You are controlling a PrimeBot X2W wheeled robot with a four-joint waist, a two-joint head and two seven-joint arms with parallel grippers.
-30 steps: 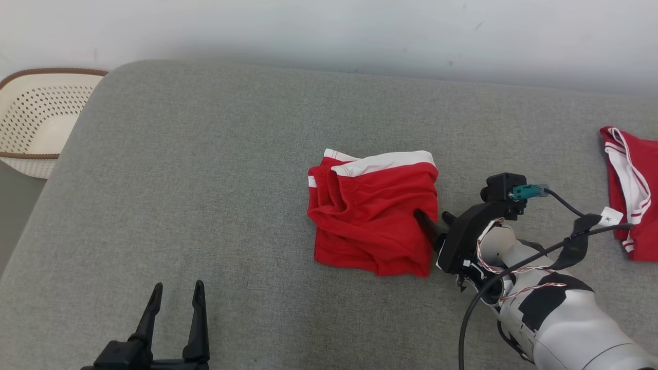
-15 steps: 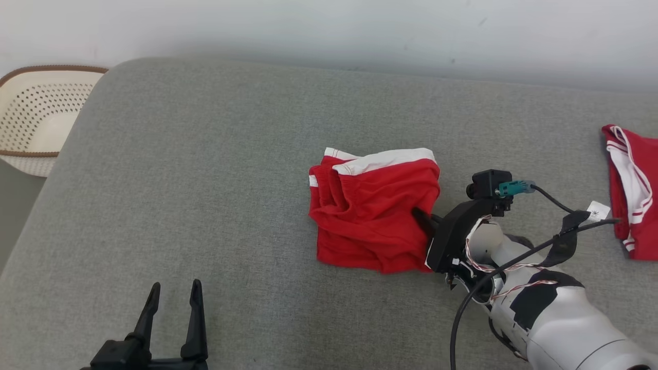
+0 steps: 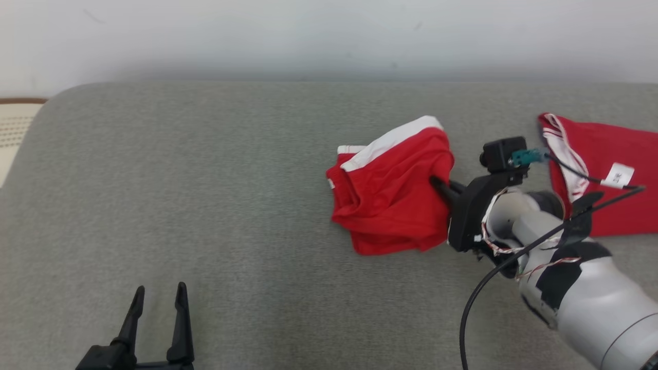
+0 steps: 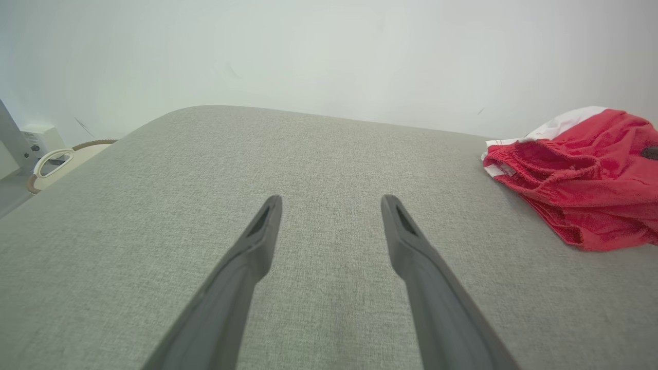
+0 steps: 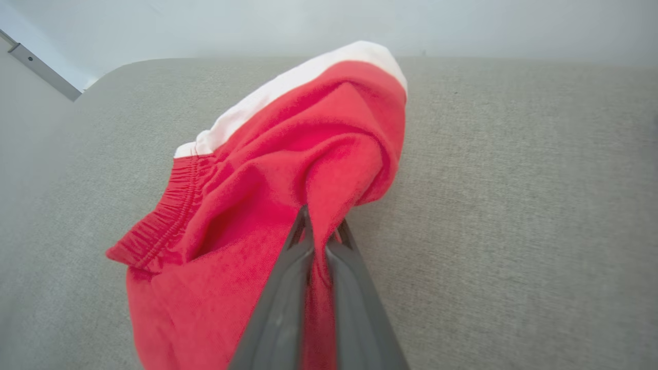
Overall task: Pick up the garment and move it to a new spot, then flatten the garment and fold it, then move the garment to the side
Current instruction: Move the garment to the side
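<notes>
Inside the right claw (image 5: 320, 226) the garment (image 5: 288, 169) is now pinched and lifting — pickup underway; left claw (image 4: 331, 199) gapes, idle.

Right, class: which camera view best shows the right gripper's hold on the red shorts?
The right wrist view: close up, the right gripper is shut on a pinched fold of the red shorts. The head view shows them bunched, with the grip half hidden. The left wrist view catches one side, at its edge.

My right gripper (image 3: 437, 184) hid its tips inside the red garment (image 3: 390, 200), and the other red cloth (image 3: 606, 169) ran off the picture's right edge.
</notes>
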